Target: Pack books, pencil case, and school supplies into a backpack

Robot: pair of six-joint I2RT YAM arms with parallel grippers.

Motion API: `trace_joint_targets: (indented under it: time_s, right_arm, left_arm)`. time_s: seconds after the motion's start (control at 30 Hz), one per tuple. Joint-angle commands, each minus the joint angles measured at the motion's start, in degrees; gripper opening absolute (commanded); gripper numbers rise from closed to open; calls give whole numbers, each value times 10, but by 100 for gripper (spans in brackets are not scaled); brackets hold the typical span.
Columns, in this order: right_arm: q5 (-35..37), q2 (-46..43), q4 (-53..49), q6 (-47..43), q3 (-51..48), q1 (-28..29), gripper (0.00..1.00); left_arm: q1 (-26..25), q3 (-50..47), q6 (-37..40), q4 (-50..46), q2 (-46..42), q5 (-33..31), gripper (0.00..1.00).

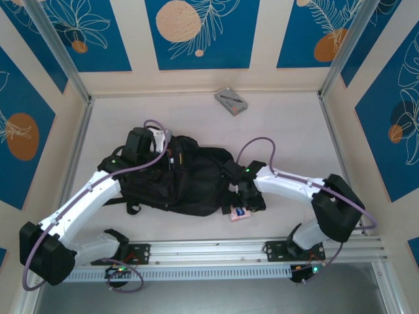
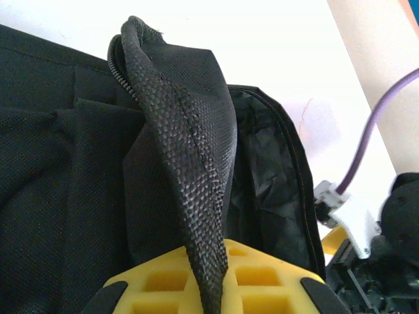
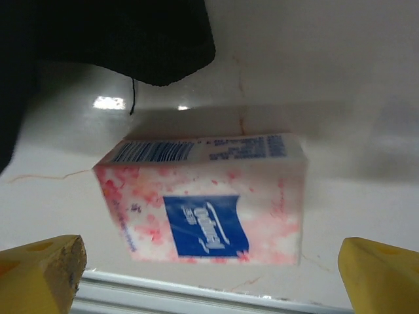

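The black backpack (image 1: 190,180) lies flat in the middle of the table. My left gripper (image 1: 167,149) is at its top edge, shut on a fold of the backpack's mesh fabric (image 2: 190,144) that runs down between the yellow jaws (image 2: 213,291) and holds the mouth up. My right gripper (image 1: 245,201) stands open over the pink, white and blue pack of tissues by the backpack's near right corner. The pack (image 3: 206,203) lies on the table between the yellow fingertips (image 3: 46,268), untouched. The grey pencil case (image 1: 230,101) lies at the far edge. The books are out of view.
An aluminium rail (image 1: 262,248) runs along the near edge, just in front of the pack of tissues. A backpack corner (image 3: 98,33) hangs over the table close to the pack. The right arm (image 2: 393,229) is beside the backpack's open mouth. Walls enclose the table on three sides.
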Motion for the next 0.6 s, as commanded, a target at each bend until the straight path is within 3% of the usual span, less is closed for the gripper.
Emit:
trace_joint_targets:
  time_s: [0.0, 0.13, 0.27, 0.33, 0.57]
  right_arm:
    - [10, 29, 30, 2, -20, 7, 99]
    - [-16, 44, 76, 7, -42, 8, 98]
    - [-2, 17, 72, 11, -57, 1, 83]
    - [5, -19, 54, 11, -58, -2, 76]
    - [56, -163, -52, -13, 26, -26, 71]
  left_arm:
    - [9, -8, 1, 16, -11, 0, 0]
    - [8, -8, 1, 16, -10, 1, 0]
    - [8, -8, 1, 16, -10, -1, 0]
    - [9, -8, 1, 17, -9, 1, 0]
    - [9, -6, -2, 20, -4, 5, 0]
